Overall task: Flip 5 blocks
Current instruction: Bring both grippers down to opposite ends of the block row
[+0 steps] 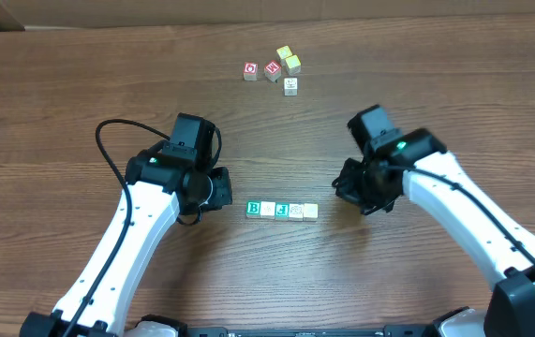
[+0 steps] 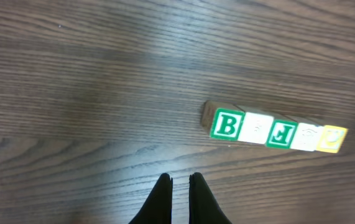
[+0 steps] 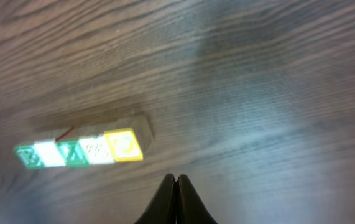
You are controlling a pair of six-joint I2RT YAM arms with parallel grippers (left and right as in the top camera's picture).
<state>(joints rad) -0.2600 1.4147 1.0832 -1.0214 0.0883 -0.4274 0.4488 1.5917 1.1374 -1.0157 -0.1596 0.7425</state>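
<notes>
A: Jaws?
B: Left gripper (image 2: 180, 179) and right gripper (image 3: 176, 179) both pressed together, empty.
A: Blocks?
B: Blocks (image 1: 282, 211) form one touching row on the table (image 1: 417, 56). Its long axis runs gripper to gripper. It lies between them, touching neither, yellow end toward the right.

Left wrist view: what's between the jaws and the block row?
Nothing: bare table separates the left gripper from the block row. Left wrist view shows it.

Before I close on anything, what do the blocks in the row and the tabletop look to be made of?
The row of blocks looks like wood: pale bare edges around matte printed faces in green, whitish and yellow. The table shows dark brown wood grain with a soft sheen. It could be solid wood or laminate; I cannot tell which.
</notes>
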